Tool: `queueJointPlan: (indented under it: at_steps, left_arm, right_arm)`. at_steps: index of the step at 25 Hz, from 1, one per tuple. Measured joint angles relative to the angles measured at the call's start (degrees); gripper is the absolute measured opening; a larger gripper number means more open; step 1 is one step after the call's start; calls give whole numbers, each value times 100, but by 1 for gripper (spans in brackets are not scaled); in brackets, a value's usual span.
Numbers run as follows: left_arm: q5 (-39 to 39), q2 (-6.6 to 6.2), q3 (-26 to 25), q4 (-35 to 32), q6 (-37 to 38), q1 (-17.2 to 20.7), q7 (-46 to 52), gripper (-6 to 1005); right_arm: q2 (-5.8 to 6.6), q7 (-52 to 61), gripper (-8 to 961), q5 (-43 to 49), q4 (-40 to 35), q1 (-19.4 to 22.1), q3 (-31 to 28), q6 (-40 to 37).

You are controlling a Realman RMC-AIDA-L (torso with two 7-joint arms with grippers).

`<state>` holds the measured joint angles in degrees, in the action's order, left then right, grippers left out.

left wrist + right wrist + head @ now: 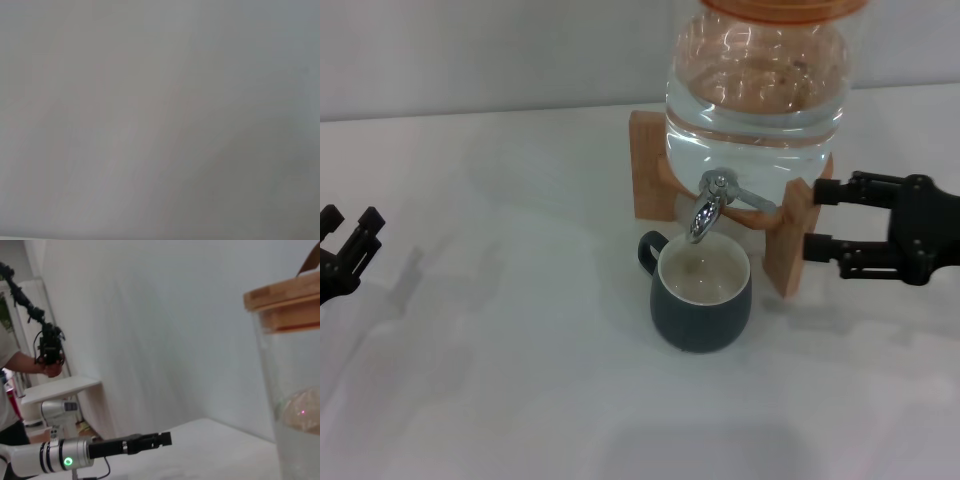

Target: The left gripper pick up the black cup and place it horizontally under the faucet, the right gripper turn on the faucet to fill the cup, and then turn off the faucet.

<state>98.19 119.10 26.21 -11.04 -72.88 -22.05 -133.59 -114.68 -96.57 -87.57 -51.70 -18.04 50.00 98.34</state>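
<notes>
Charcoal black cup (702,298) stands seemingly empty under the chrome faucet (709,205), and you see no water running; the right gripper (816,218) has its fingers apart beside the wooden stand (790,240); left gripper (348,232) rests open far left.

Soft, even overhead light washes the white table (500,330). Faint grey shadows fall beside the black cup (702,292), and bright glare streaks the water jar (757,80) above it. The left wrist view is a featureless grey blur.
</notes>
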Motion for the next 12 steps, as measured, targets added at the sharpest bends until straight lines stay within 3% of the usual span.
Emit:
queueJointPlan:
  at_steps: [12]
  left_arm:
    - [13,8,-11,29,-47,9,0,567]
  right_arm:
    - [-10,166,798,39,-12,-100,430,-505]
